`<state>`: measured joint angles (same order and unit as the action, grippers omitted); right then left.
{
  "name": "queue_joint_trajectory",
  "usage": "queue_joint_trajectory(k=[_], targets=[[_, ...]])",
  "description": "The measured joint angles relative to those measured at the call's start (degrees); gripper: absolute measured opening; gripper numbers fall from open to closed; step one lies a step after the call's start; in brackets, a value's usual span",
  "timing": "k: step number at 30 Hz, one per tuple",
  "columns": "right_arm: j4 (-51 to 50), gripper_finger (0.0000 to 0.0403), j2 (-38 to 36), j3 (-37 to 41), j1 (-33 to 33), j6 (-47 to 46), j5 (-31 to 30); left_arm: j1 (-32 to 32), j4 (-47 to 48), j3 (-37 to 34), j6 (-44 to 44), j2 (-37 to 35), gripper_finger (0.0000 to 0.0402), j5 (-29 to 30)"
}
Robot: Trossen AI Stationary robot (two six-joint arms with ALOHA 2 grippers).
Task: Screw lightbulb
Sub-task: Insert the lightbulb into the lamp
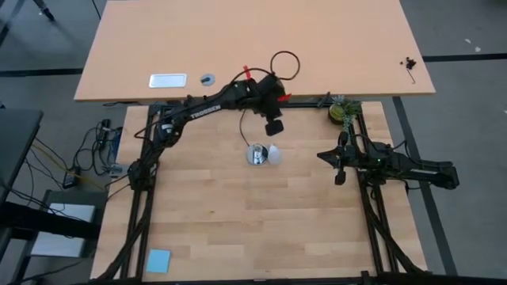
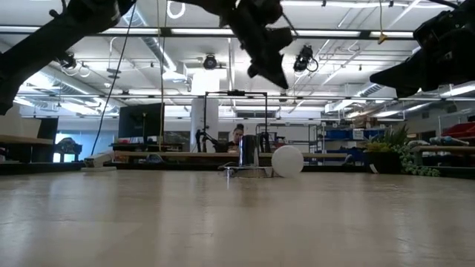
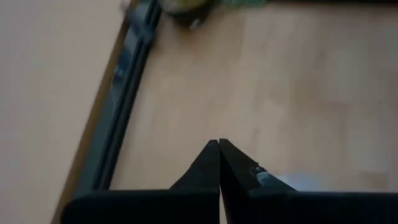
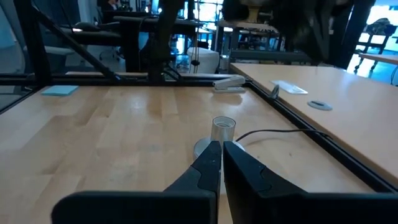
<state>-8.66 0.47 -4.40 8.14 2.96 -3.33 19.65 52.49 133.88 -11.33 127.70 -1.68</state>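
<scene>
Near the middle of the tabletop [image 1: 206, 229] the lightbulb [image 1: 274, 153] lies just beside the socket [image 1: 257, 155], on its right in the high view; whether they touch I cannot tell. The left gripper [image 1: 273, 125] hangs above the tabletop just behind them, holding nothing, jaws together. The right gripper [image 1: 340, 176] waits well off to the right, jaws also together and empty, pointing toward the socket. A black cord [image 1: 245, 127] runs from the socket toward the back edge. A blue pad [image 1: 158, 260] lies at the front left corner.
</scene>
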Motion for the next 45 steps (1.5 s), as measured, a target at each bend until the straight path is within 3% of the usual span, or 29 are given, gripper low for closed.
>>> queue_joint_trajectory(k=[8, 15, 27, 30, 35, 39, 45], targets=[[0.01, 0.0027, 0.0, 0.02, -0.02, 0.0, 0.0, -6.11, -2.67, -2.06, 1.2, -0.05, 0.0, -2.53], [0.56, 0.0026, -0.02, 0.01, 0.0, 0.31, 0.0, -11.79, -5.34, -3.99, -3.29, -0.09, 0.0, -3.47], [4.82, 0.0028, 0.0, 0.0, -0.01, 3.14, 0.0, -14.59, -17.1, -13.53, -1.92, 0.06, 0.0, -6.48], [6.85, 0.0028, -0.01, 0.0, -0.08, 0.33, 0.0, -14.41, -15.86, -15.53, -0.51, 0.1, 0.0, -1.58], [11.36, 0.0025, 0.0, 0.0, -0.1, -6.39, 0.0, -14.42, -13.74, -18.85, 3.52, 0.13, 0.0, 13.59], [14.18, 0.0025, 0.0, 0.0, -0.1, -9.62, 0.0, -14.14, -13.73, -20.3, 8.47, 0.08, 0.0, 21.94], [15.49, 0.0027, -0.02, 0.0, -0.1, -10.95, 0.0, -11.63, -17.3, -26.38, 11.92, 0.13, 0.0, 22.85]])
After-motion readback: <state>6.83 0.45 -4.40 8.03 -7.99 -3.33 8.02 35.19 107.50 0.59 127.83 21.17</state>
